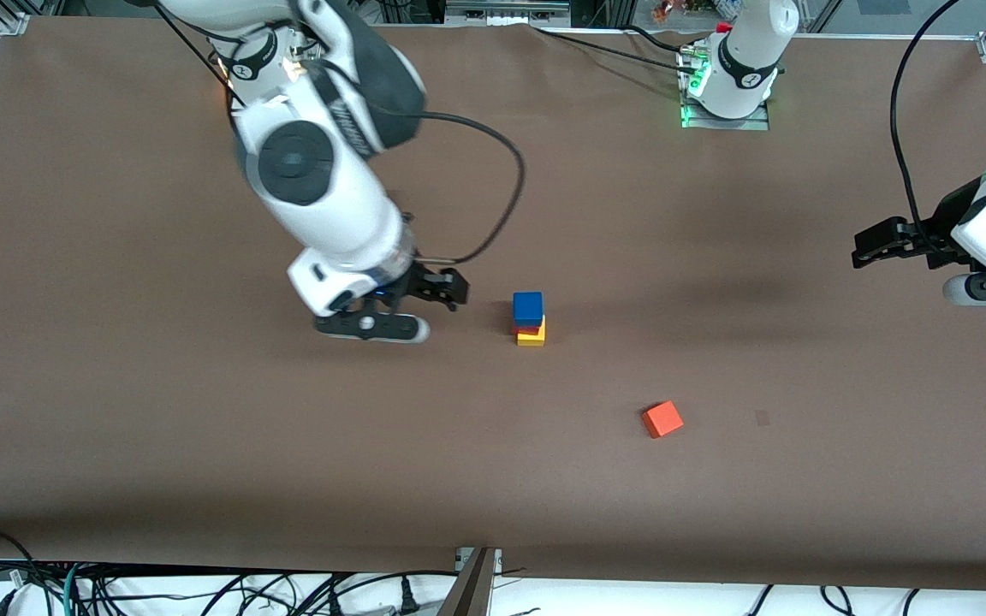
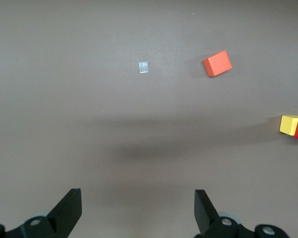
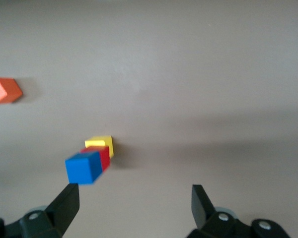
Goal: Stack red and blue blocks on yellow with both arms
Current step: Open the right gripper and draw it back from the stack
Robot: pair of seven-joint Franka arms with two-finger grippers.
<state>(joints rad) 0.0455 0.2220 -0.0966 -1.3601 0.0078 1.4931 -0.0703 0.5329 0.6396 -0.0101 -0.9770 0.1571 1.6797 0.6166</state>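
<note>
Orange block sits nearest the camera, alone on the brown tabletop, and it is not part of my job. Farther up from it I see my little tower near the middle: the yellow block on the bottom, the red block on it, and the blue block on top. They look a tiny bit crooked but they stand.

So I think the stacking is done, or very nearly. Both blocks are on the yellow one and nothing holds them. What I would do next is pull both arms back slowly and not bump the tower. I would watch the right one most, because it is close.

My right tool hangs high over the tabletop just beside the tower, toward the right arm's end. Its fingers are spread wide and hold nothing. The right arm bends down from its base and leans toward the tower, with its wrist tipped over.

My left tool is well apart from the tower, over the left arm's end of the tabletop. Its fingers are spread too, with nothing in them. That arm is just waiting
</note>
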